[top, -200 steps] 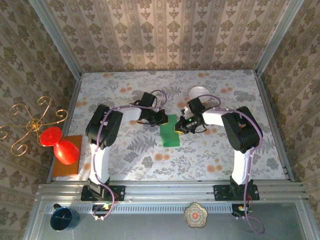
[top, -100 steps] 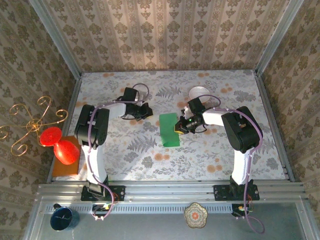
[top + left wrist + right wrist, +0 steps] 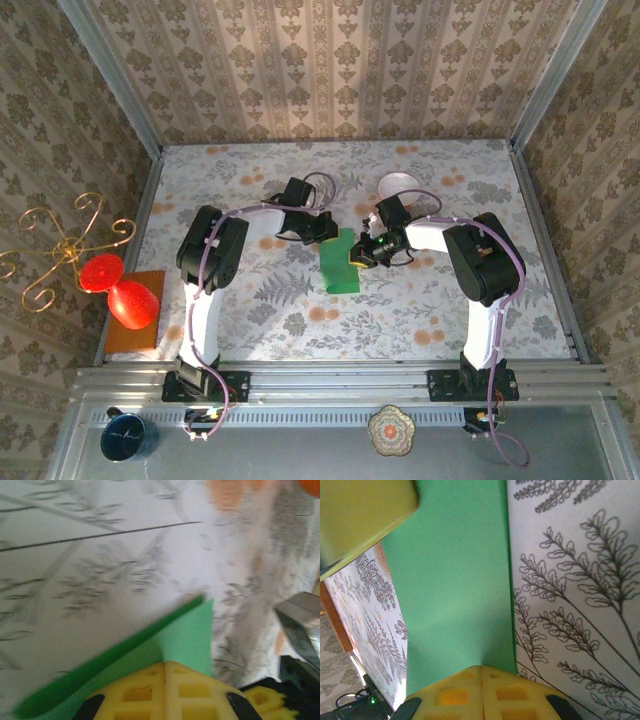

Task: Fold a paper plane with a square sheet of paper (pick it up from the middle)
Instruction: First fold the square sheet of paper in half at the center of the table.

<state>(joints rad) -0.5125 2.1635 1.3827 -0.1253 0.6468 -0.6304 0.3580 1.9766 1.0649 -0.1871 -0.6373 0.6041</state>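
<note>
The square sheet of paper (image 3: 340, 266) lies about in the middle of the counter (image 3: 430, 315), between the two arms. From above it looks like a green rectangle, longer than it is wide, with its long sides running away from the arm bases.

The left gripper (image 3: 326, 229) is at the far left corner of the paper. In the left wrist view its yellow pads (image 3: 140, 692) are pressed together with no gap, so this gripper is clenched. The green paper (image 3: 186, 639) lies directly in front of the tips. One edge of it is raised from the counter as a thin flap that ends in a point. I cannot see any paper between the pads. The tips seem only to touch or push it.

The right gripper (image 3: 358, 253) is at the right long edge of the paper, near its far half. In the right wrist view its pads (image 3: 510, 695) are also closed against each other. The paper (image 3: 455, 590) runs right up to the seam between them, with a small crease there, so this gripper appears to grasp the edge of the sheet. The rest of the sheet lies, not quite flat, on the fern-pattern cloth.

A white bowl (image 3: 398, 184) stands just behind the right gripper, apart from the paper. Far to the left, a red goblet (image 3: 124, 291) lies on an orange board (image 3: 134, 330) at the counter's edge.
</note>
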